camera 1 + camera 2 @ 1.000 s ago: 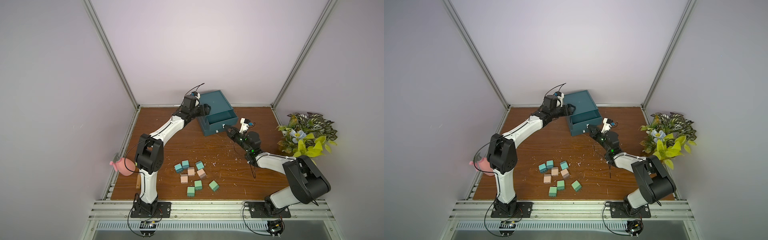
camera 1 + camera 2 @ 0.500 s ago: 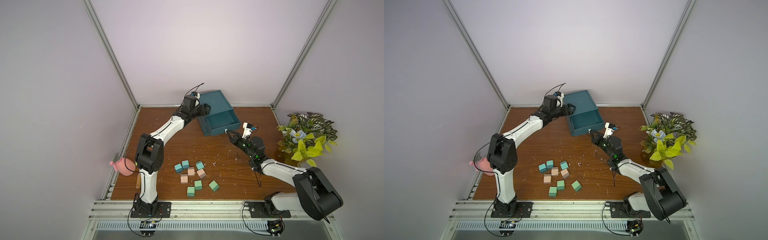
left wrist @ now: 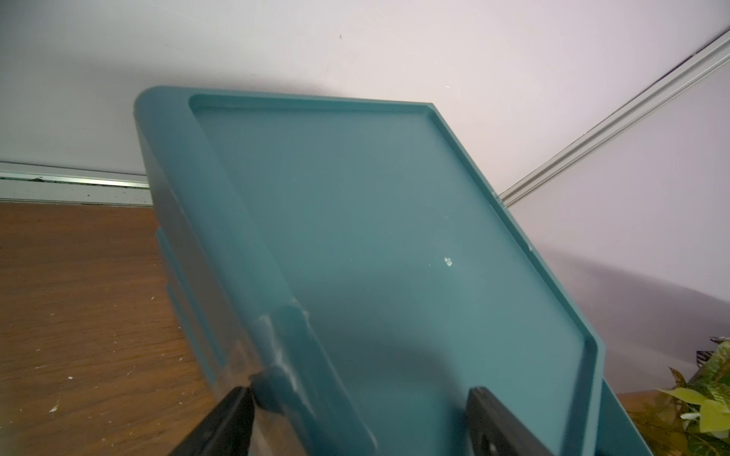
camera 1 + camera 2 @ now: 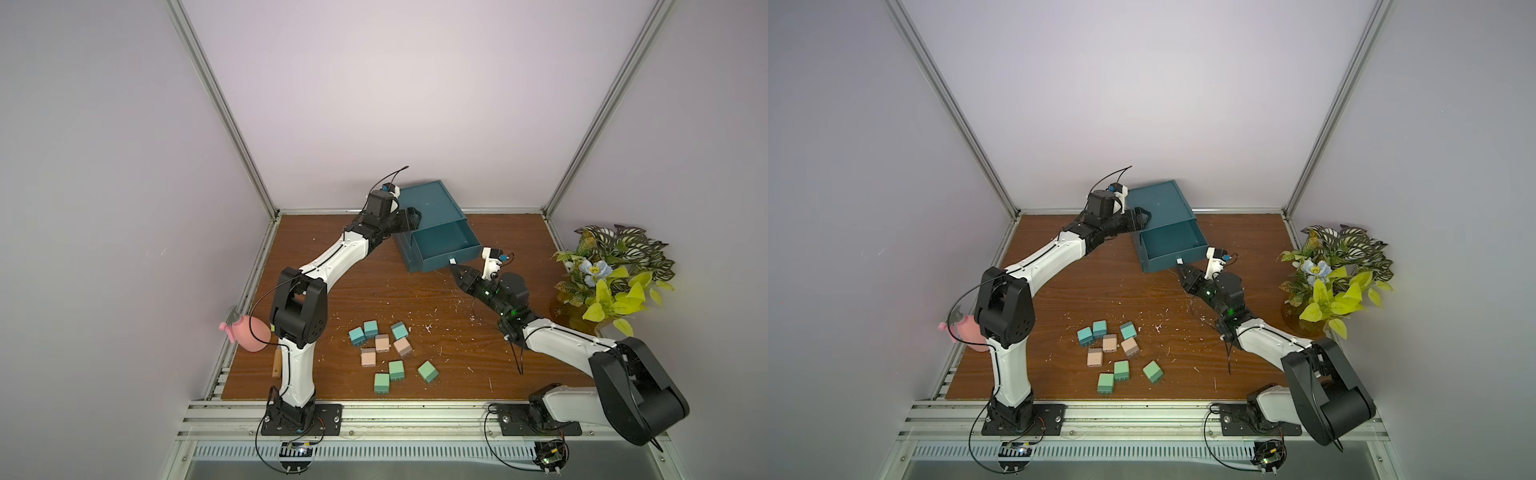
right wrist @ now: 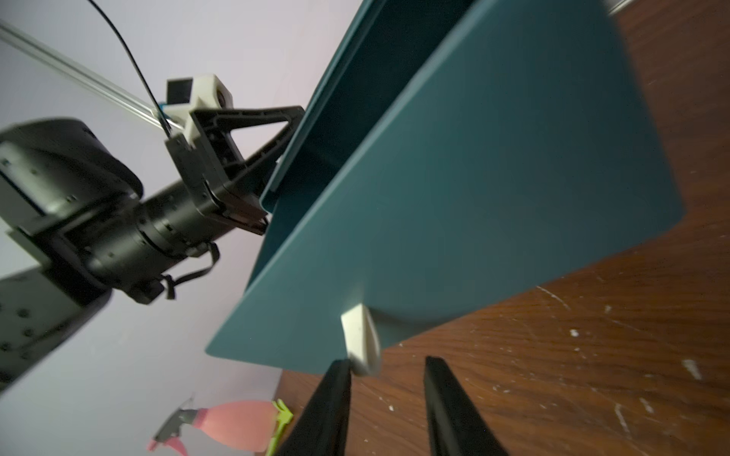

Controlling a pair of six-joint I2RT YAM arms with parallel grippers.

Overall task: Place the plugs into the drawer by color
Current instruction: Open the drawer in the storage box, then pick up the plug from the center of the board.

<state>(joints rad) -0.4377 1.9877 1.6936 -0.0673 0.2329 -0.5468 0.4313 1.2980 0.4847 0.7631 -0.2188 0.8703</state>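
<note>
1. Pink spray bottle (image 4: 249,334) sits at the left edge of the desk (image 4: 478,374). It is not a task item.
2. Progress: 0 of 9 plugs (image 4: 382,343) are sorted. All 9 lie in 1 loose cluster on the near middle of the desk, well apart from the cabinet (image 4: 428,205).
3. Plug appearance: small cube-like plastic bodies. 3 teal-blue units lie along the far side of the cluster, 3 peach units in the middle, and 3 mint-green units nearest the front rail. The prongs are too small to describe.
4. The left hand (image 4: 412,219) is open astride the cabinet's top left edge, with 1 finger over the recessed top and 1 against the side wall. This is judged to brace the cabinet.
5. The cabinet is dark teal and stands at the far side of the desk, turned at an angle. Its top drawer (image 4: 446,257) stands pulled out toward the front. The interior shows empty in both top views. The lower drawers are hidden beneath it.
6. A white pull tab (image 4: 452,261) projects from the drawer front. The right hand (image 4: 456,270) is released: its fingers (image 5: 335,395) stand apart, with 1 tip just beside the tab and nothing grasped.
7. Remaining work, as judged: the drawer is open and ready, all 9 placements are left, and 2 more drawers are needed for the other colours.
8. A potted plant (image 4: 611,274) stands at the right edge, clear of the work.
</note>
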